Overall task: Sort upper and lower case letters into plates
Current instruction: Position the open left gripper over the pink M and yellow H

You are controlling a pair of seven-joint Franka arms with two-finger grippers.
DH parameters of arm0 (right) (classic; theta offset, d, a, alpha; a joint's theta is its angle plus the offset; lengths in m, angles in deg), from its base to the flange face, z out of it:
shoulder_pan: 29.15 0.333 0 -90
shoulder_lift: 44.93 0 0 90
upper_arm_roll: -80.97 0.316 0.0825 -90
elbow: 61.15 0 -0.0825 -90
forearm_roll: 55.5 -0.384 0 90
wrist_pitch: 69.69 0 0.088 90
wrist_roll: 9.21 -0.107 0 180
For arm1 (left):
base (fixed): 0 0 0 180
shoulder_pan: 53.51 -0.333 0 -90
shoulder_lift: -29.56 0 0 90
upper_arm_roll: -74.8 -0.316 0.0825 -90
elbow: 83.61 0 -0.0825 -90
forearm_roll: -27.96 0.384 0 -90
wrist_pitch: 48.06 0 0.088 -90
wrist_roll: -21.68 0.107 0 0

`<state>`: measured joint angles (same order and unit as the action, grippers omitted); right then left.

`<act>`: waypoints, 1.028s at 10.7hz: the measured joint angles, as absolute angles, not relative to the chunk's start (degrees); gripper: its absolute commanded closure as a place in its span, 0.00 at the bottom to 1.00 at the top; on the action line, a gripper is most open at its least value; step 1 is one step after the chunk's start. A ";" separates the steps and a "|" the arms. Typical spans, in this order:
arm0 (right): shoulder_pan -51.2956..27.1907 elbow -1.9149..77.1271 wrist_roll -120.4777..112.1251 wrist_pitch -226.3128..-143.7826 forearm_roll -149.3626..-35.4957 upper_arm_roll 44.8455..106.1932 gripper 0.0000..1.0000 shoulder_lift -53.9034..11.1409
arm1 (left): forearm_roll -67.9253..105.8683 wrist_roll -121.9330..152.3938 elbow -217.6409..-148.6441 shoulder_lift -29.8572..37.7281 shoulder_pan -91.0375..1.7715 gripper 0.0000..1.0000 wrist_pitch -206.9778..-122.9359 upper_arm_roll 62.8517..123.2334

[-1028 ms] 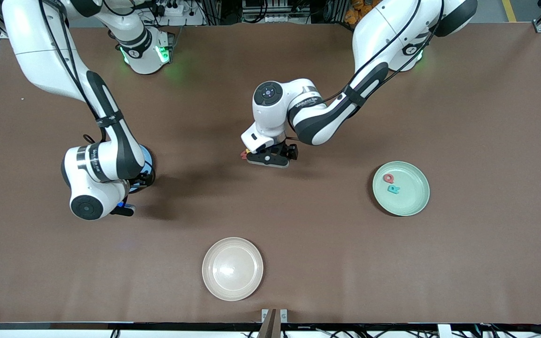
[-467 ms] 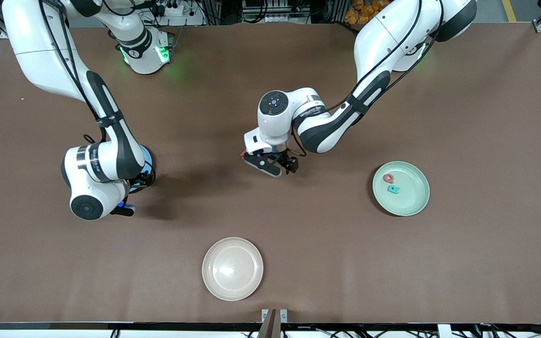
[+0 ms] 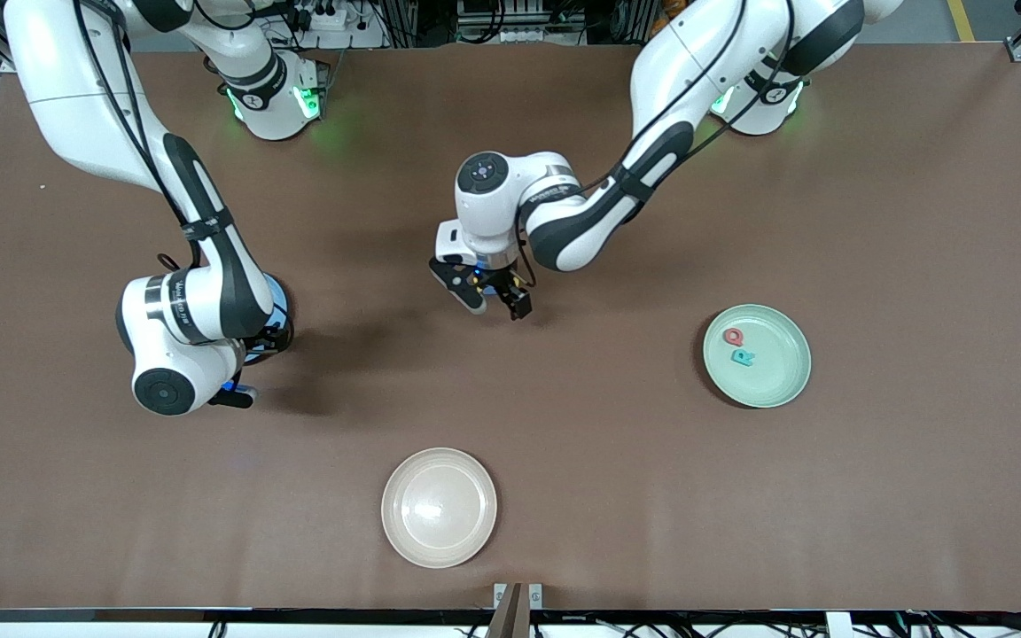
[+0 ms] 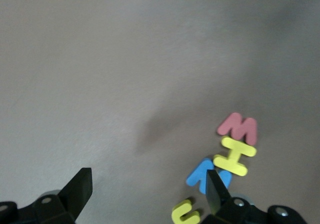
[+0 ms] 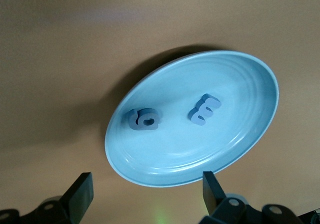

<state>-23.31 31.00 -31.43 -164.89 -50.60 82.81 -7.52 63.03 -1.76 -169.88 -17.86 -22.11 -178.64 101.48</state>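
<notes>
Four loose letters lie close together mid-table: a red M (image 4: 238,128), a yellow H (image 4: 235,156), a blue letter (image 4: 200,175) and a yellow curved letter (image 4: 185,213). My left gripper (image 4: 148,194) hangs open just above them (image 3: 492,299), one finger over the blue letter. The mint green plate (image 3: 785,372), toward the left arm's end, holds a red Q (image 3: 733,337) and a teal letter (image 3: 743,357). My right gripper (image 5: 147,196) waits open and empty over the rim of the blue plate (image 5: 240,83), which holds two blue letters (image 5: 142,119) (image 5: 205,108). In the front view the right arm hides most of that plate (image 3: 278,297).
A cream-beige plate (image 3: 439,507) stands empty near the table's front edge, nearer to the front camera than the loose letters. The brown table (image 3: 617,478) lies bare between the plates.
My left gripper has turned and shifted a little toward the right arm's end, so the red letter seen beside it earlier is now covered in the front view. The right arm has not moved.
</notes>
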 measured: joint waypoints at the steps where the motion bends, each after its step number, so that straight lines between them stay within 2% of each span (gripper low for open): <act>1: -23.31 31.00 -31.43 -164.90 -50.60 82.82 0.04 -7.52 | 63.04 -0.87 -169.46 -17.86 -22.11 0.00 -178.64 101.30; 11: -23.30 31.00 -31.43 -164.99 -50.61 82.82 0.04 -7.52 | 58.87 3.79 -168.66 -17.86 -24.38 0.00 -180.94 101.39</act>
<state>-23.30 31.00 -31.43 -164.99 -50.61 82.82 -7.52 58.87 3.79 -168.66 -17.86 -24.38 -180.94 101.39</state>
